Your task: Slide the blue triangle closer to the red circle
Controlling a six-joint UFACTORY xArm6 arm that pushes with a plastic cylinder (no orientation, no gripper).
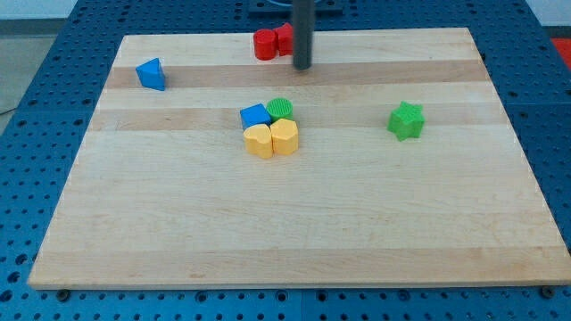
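The blue triangle (151,74) lies near the board's top left. The red circle (264,44) sits at the top edge near the middle, with a second red block (284,38) touching its right side, partly hidden by the rod. My tip (302,67) rests on the board just right of and below the red blocks, far to the right of the blue triangle.
A cluster sits mid-board: a blue cube (254,115), a green circle (280,108), a yellow heart-like block (259,141) and a yellow hexagon (285,137). A green star (406,120) lies to the right. The wooden board (294,232) rests on a blue perforated table.
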